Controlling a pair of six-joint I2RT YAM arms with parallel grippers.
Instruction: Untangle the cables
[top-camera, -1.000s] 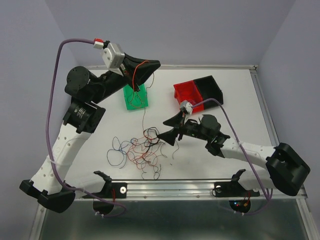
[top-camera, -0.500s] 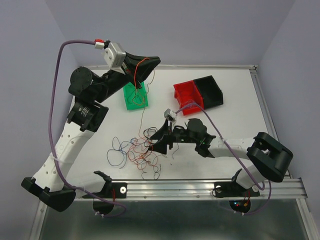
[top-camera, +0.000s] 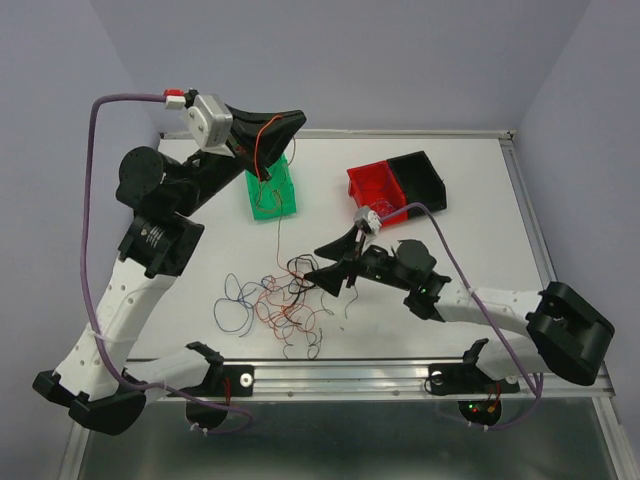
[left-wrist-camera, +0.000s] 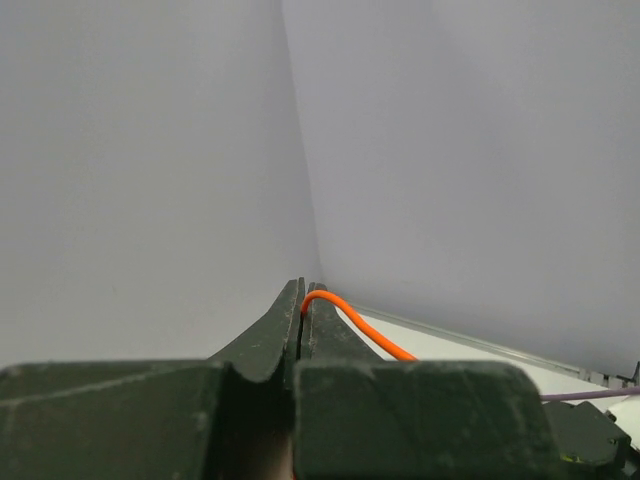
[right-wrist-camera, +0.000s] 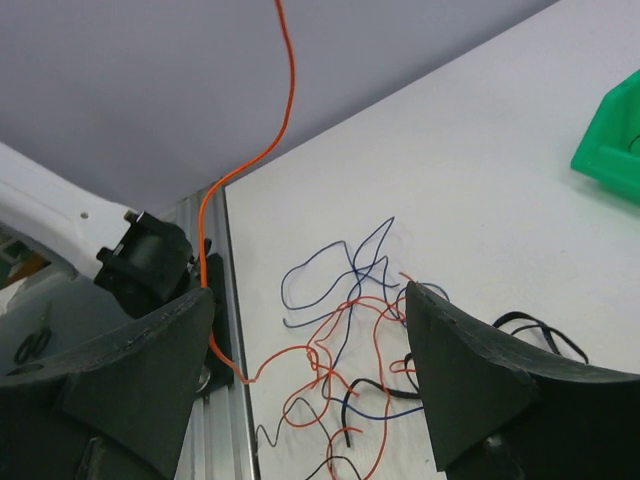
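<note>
You're in a robotics lab cell, your left arm and right arm bolted to an aluminium rail, white surface boxed by plain lilac-grey walls, small green bin, red bin, black bin.

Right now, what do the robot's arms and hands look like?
The left arm and right arm have white links and black joints. The left hand and right hand are dark, each with two broad tapering fingers. Lilac cables run to silver wrist cameras; the left plug is red.
</note>
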